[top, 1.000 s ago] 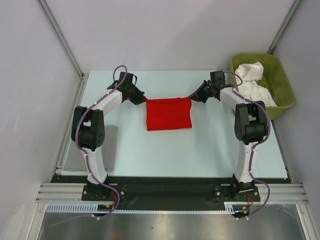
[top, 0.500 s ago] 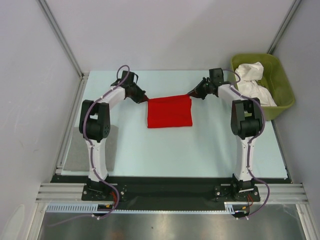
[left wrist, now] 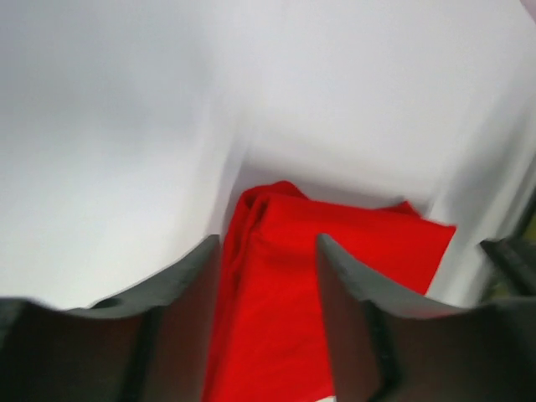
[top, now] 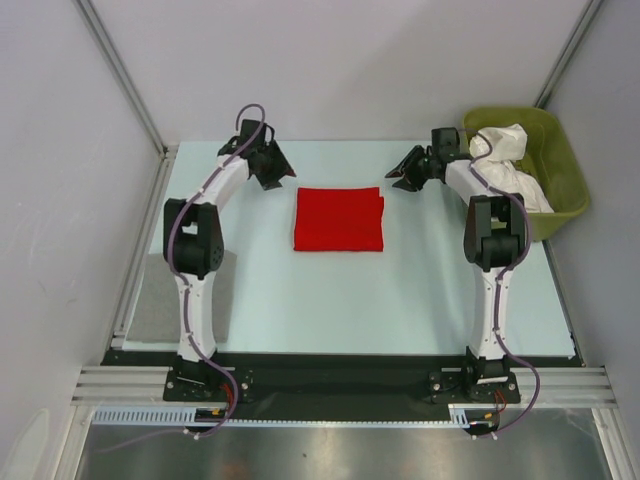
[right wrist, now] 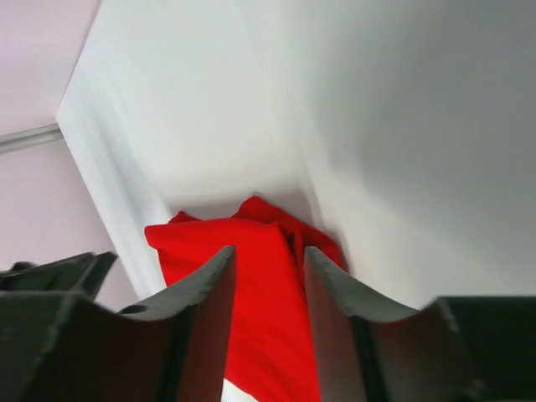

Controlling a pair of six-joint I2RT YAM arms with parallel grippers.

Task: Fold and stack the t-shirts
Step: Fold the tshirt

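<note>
A bright red t-shirt [top: 338, 220] lies folded into a flat rectangle in the middle of the table. My left gripper [top: 278, 172] hovers just beyond its far left corner, open and holding nothing. My right gripper [top: 404, 174] hovers off the far right corner, also open and empty. In the left wrist view the red t-shirt [left wrist: 352, 243] shows beyond the parted fingers of the left gripper [left wrist: 268, 243], apart from them. The right wrist view shows the same: the red t-shirt [right wrist: 201, 239] lies beyond the open right gripper [right wrist: 269, 251]. White t-shirts [top: 508, 165] lie crumpled in the tub.
An olive-green tub [top: 562, 140] stands at the far right corner, close to my right arm. A grey pad [top: 150, 300] lies at the table's left edge beside my left arm. White walls enclose the table at the back and sides.
Both grippers have opened and let go of the red t-shirt's far corners, then drawn outward and back. The shirt has settled flat.
</note>
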